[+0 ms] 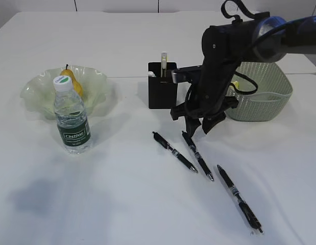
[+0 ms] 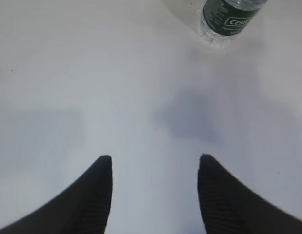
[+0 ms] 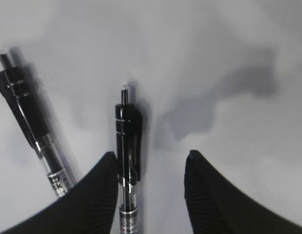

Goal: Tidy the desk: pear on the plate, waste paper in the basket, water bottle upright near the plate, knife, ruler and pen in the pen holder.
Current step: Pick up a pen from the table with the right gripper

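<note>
Right wrist view: right hand [image 3: 150,163] spread, ungripping, straddling a pen [image 3: 127,161] lying lengthwise, clicker end pointing away.

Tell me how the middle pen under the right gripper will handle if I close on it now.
The middle pen lies against one finger, off-centre between the open jaws of the right gripper, so closing would probably slide it sideways. Its round barrel may roll on the smooth desk, though the clip should limit that.
</note>
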